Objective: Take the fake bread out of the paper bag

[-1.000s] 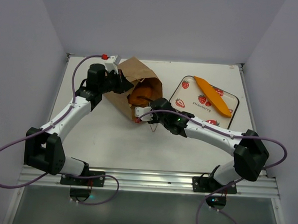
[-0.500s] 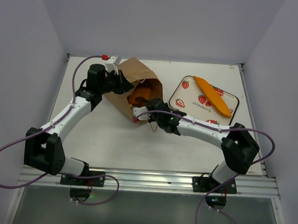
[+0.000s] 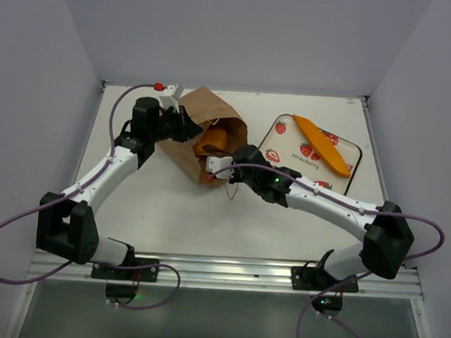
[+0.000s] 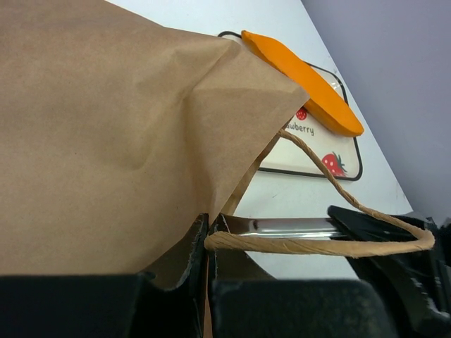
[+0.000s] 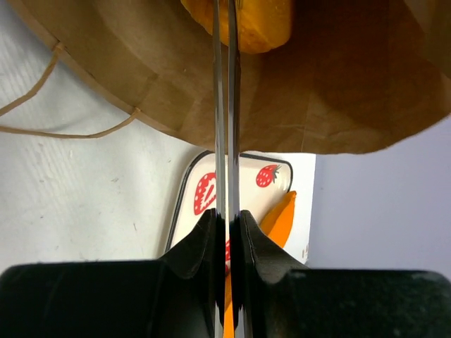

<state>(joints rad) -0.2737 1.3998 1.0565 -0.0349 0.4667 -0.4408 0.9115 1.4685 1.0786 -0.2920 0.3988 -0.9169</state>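
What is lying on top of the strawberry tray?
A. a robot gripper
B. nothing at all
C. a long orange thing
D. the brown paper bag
C: a long orange piece lies slantwise across the strawberry tray, while the paper bag lies beside the tray, not on it.

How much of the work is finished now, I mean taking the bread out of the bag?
Done: one orange loaf lies on the strawberry tray. In hand: the left hand pinches the wall of the paper bag, which lies on its side, and the right hand, closed on metal tongs, points into its mouth. Left: a second loaf sits inside; it has yet to be pulled out.
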